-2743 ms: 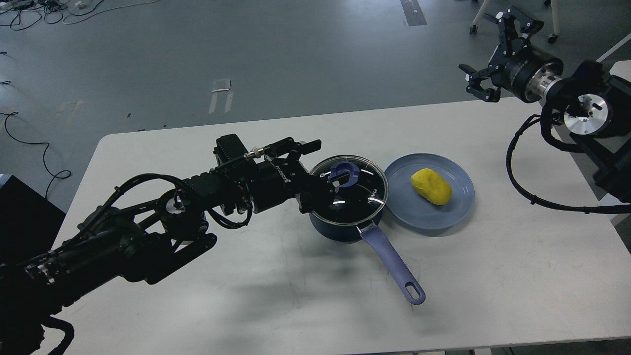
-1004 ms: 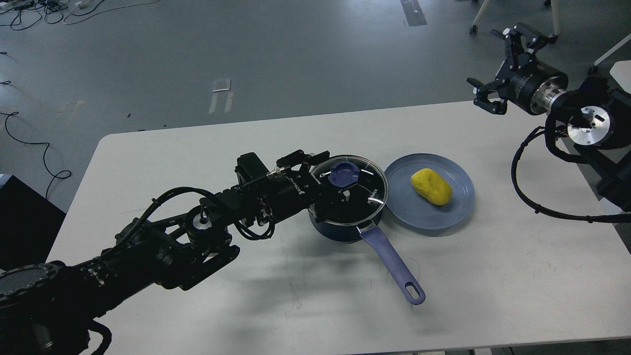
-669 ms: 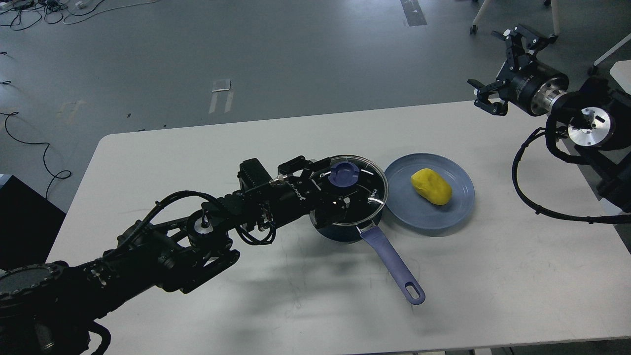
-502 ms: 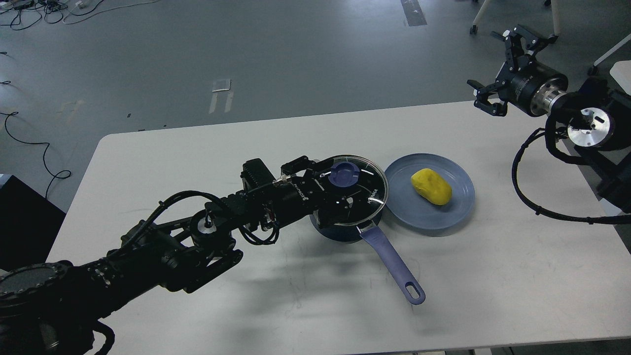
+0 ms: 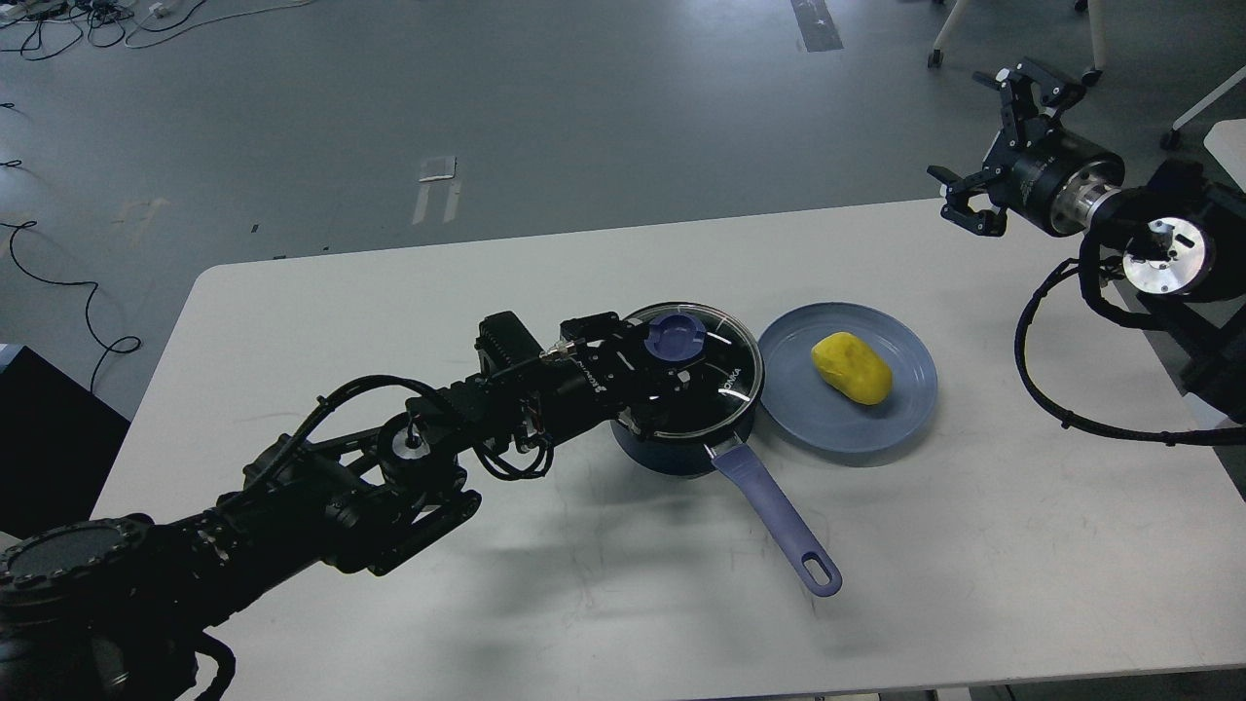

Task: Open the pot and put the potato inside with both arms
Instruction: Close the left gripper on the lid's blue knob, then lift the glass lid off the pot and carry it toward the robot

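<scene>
A dark blue pot (image 5: 681,443) with a long blue handle (image 5: 779,526) stands mid-table under a glass lid (image 5: 725,375) with a blue knob (image 5: 677,336). My left gripper (image 5: 662,358) reaches in from the left and its fingers close around the knob; the lid still rests on the pot. A yellow potato (image 5: 852,367) lies on a blue plate (image 5: 827,428) just right of the pot. My right gripper (image 5: 973,141) hangs open and empty, high above the table's far right corner, well away from the potato.
The white table (image 5: 389,292) ends close behind the pot and plate, with grey floor beyond. The pot's handle points toward the front edge. My right arm's cable loop (image 5: 1032,370) hangs over the table's right side.
My left gripper has come down and closed around the lid's knob. The lid and pot have shifted slightly. My right gripper drifted a little to the right and stays open.
</scene>
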Controlling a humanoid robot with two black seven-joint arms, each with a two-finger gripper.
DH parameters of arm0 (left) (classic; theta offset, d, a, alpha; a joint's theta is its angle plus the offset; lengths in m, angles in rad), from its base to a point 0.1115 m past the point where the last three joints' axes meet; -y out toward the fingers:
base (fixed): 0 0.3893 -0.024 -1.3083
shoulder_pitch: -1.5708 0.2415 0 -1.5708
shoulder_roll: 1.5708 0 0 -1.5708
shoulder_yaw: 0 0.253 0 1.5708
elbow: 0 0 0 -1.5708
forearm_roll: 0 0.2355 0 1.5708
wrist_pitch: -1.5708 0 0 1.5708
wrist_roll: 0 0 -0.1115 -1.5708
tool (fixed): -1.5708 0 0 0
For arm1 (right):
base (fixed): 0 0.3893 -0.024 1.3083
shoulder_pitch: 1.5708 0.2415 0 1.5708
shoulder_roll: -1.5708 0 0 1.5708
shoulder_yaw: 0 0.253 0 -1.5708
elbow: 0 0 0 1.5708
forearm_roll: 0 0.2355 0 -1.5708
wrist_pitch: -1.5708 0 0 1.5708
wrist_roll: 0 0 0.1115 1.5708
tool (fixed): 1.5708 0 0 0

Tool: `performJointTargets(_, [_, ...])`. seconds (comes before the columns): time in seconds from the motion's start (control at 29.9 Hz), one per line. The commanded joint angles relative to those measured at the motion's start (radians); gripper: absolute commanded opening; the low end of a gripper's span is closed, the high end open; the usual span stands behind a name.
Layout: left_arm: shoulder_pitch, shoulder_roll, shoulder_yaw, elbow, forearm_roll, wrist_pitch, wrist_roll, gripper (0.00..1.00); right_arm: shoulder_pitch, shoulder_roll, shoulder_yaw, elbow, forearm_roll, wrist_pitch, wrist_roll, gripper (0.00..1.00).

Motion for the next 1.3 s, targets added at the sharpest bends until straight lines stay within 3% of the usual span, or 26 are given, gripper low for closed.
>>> performJointTargets(0.0, [0.0,0.0,0.0,0.001,-0.006,0.001,-0.003,0.45,0.0,0.001,0.0,0.0,0.0,0.0,0.0,1.0])
performJointTargets(0.54, [-0.011,0.0,-0.002,-0.029,-0.086,0.086,-0.014,0.45,-0.006,0.001,-0.001,-0.015,0.0,0.006,0.001,1.0])
performJointTargets(0.8, [-0.034,0.032,-0.002,-0.055,-0.095,0.086,-0.071,0.46,-0.003,0.001,-0.001,-0.015,0.0,0.008,0.001,1.0])
performJointTargets(1.0, [-0.034,0.078,-0.002,-0.131,-0.142,0.086,-0.069,0.45,-0.001,-0.001,-0.001,-0.015,0.0,0.003,0.001,1.0])
performJointTargets(1.27, [-0.04,0.121,-0.008,-0.139,-0.219,0.086,-0.071,0.45,-0.008,0.001,-0.003,-0.015,0.0,0.005,0.001,1.0])
